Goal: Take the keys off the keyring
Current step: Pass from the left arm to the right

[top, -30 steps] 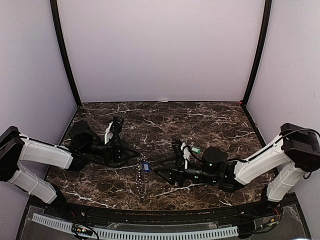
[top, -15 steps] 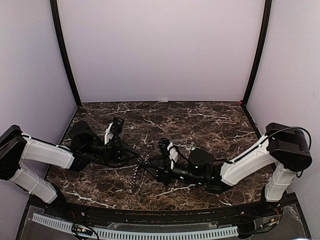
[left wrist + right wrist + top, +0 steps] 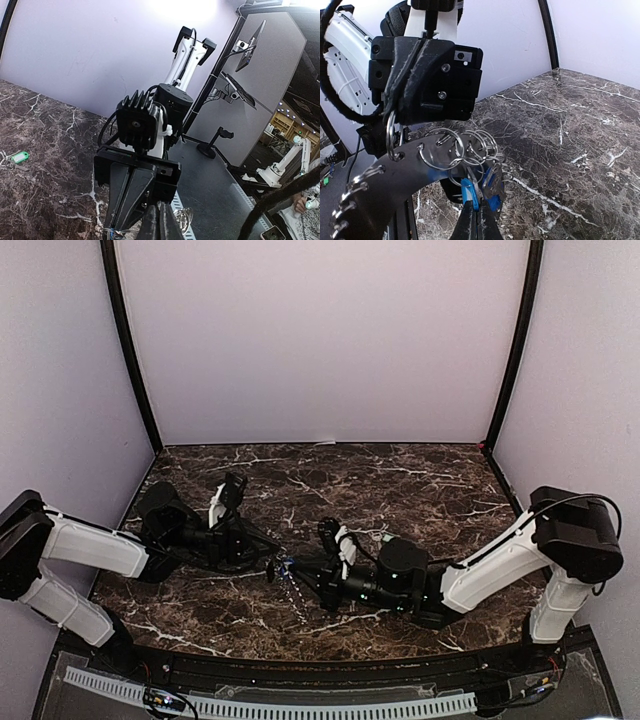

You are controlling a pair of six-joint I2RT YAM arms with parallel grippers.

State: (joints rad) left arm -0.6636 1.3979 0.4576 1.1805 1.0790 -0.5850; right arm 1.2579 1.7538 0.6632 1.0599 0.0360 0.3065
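Observation:
In the right wrist view the keyring [image 3: 380,192], a flat dark-grey toothed ring, hangs between both arms. Several silver split rings [image 3: 462,145] run through its holes. Two blue keys [image 3: 492,190] dangle from them. My left gripper [image 3: 392,117] is shut on a silver ring through the keyring's upper edge. My right gripper [image 3: 477,222] comes in from below and is shut on the left blue key [image 3: 470,192]. From above, the two grippers meet above the near middle of the table, left [image 3: 268,562] and right [image 3: 292,574]. A green key [image 3: 19,157] lies loose on the marble.
Dark marble tabletop [image 3: 400,480] enclosed by pale walls and black corner posts [image 3: 130,350]. A perforated white cable strip [image 3: 300,707] runs along the near edge behind the arm bases.
My right gripper moved left to the hanging keyring and went from open to shut on a blue key. The dangling rings swung to the right. The left arm stayed put.

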